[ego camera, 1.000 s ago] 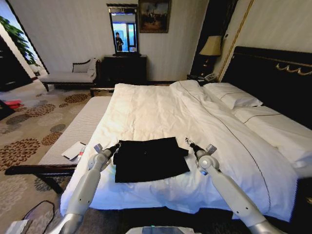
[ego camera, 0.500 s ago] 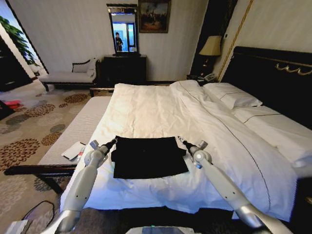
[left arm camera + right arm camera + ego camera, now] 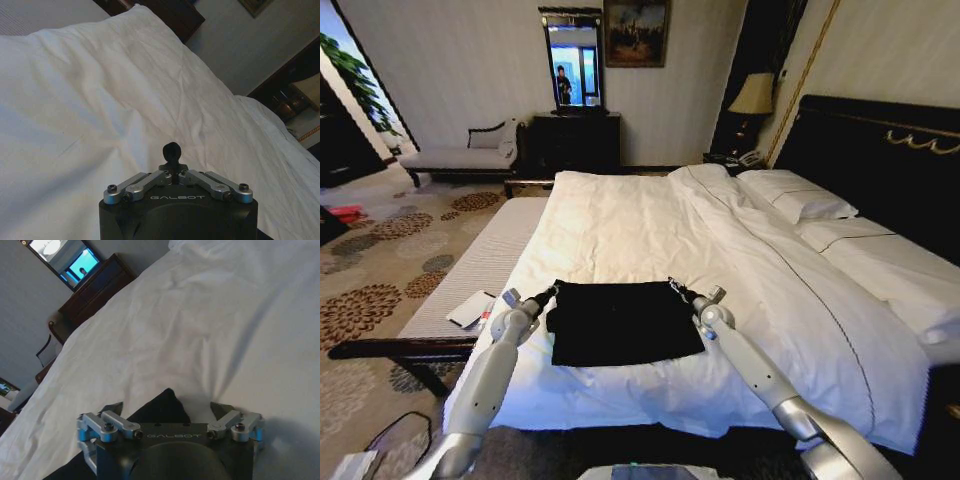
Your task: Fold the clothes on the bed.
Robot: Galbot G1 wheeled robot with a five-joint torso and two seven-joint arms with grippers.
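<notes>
Head view showed the black T-shirt (image 3: 620,320) lying as a folded dark rectangle near the foot edge of the bed (image 3: 620,230), on the white duvet. The left gripper (image 3: 552,291) sat at its far left corner, fingers pressed together. The right gripper (image 3: 675,287), fingers spread apart, straddled the far right corner.

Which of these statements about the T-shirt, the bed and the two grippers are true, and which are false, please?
1. The black T-shirt lies on the white bed. True.
2. The left gripper is shut. True.
3. The right gripper is shut. False: its fingers are spread open, a corner of black cloth between them.
4. The T-shirt hangs off the bed's edge. False: it lies flat on the duvet.
5. The grippers flank the T-shirt's far corners. True.
</notes>
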